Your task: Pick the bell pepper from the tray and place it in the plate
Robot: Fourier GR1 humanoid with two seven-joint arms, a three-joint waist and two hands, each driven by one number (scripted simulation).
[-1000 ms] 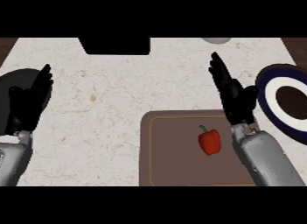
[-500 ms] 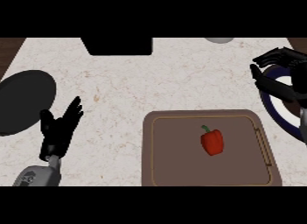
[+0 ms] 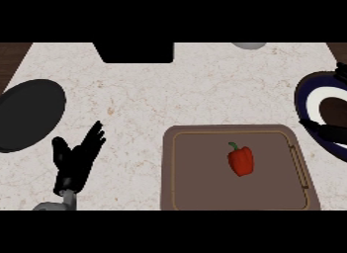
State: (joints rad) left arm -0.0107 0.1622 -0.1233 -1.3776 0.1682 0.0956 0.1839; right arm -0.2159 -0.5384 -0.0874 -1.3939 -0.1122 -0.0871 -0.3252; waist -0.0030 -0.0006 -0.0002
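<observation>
Left hand rests low on the speckled stone worktop, fingers straight and spread, beside a round black pan. Rightward, a glossy red bell pepper lies on the brown rectangular tray. Right hand overlaps the dark-rimmed plate; its fingers' pose is unclear.
</observation>
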